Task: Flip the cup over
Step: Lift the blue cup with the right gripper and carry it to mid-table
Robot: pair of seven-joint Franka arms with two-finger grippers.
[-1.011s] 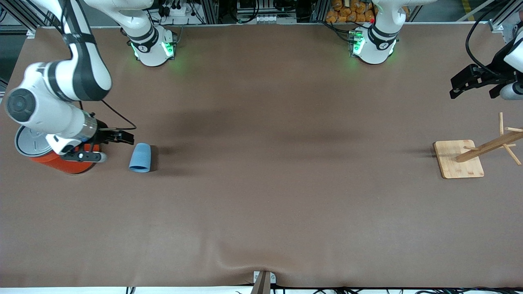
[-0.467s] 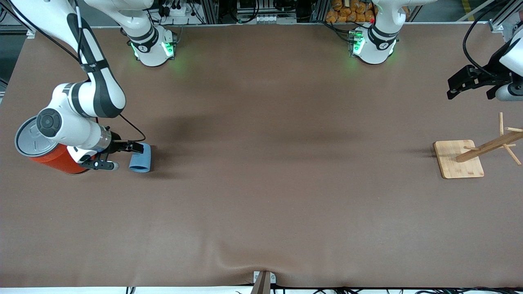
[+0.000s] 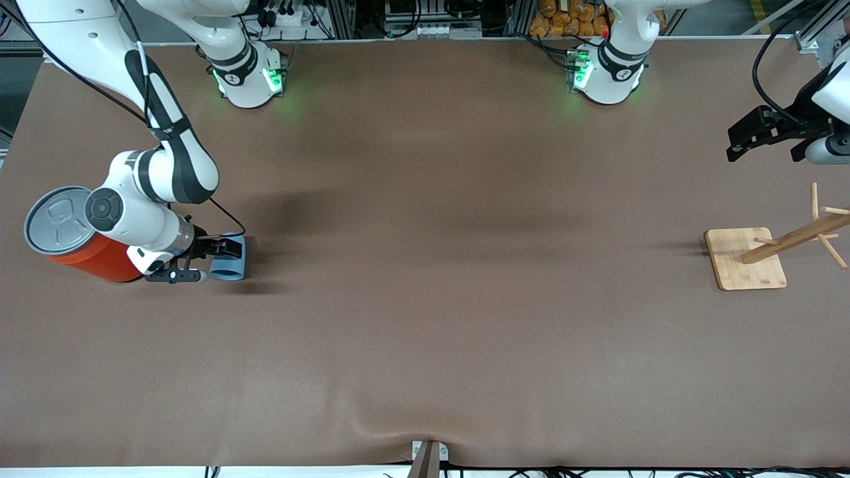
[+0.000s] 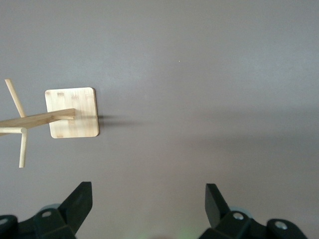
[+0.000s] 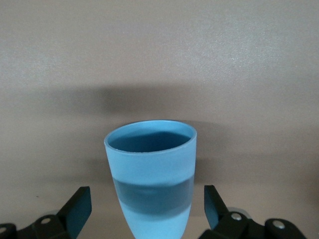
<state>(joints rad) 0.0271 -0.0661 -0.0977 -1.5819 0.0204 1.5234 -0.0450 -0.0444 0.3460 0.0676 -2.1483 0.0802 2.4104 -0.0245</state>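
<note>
The light-blue cup (image 3: 233,268) lies on its side on the brown table near the right arm's end, beside the orange can. My right gripper (image 3: 222,255) is low at the cup and open, with one finger on each side of it. In the right wrist view the cup (image 5: 151,172) shows its deeper blue inside. Its narrow end sits between my right gripper (image 5: 145,200) fingers (image 5: 79,203) with a gap on both sides. My left gripper (image 3: 738,143) waits open and empty over the left arm's end of the table; in the left wrist view (image 4: 148,196) nothing is between its fingers.
A large orange can (image 3: 96,257) with a grey lid stands right beside the right arm's wrist. A wooden peg rack on a square base (image 3: 737,264) stands at the left arm's end and shows in the left wrist view (image 4: 71,112).
My right gripper has moved almost straight down to the cup, so its open fingers now straddle the cup. The cup has not moved. The left arm has barely shifted.
</note>
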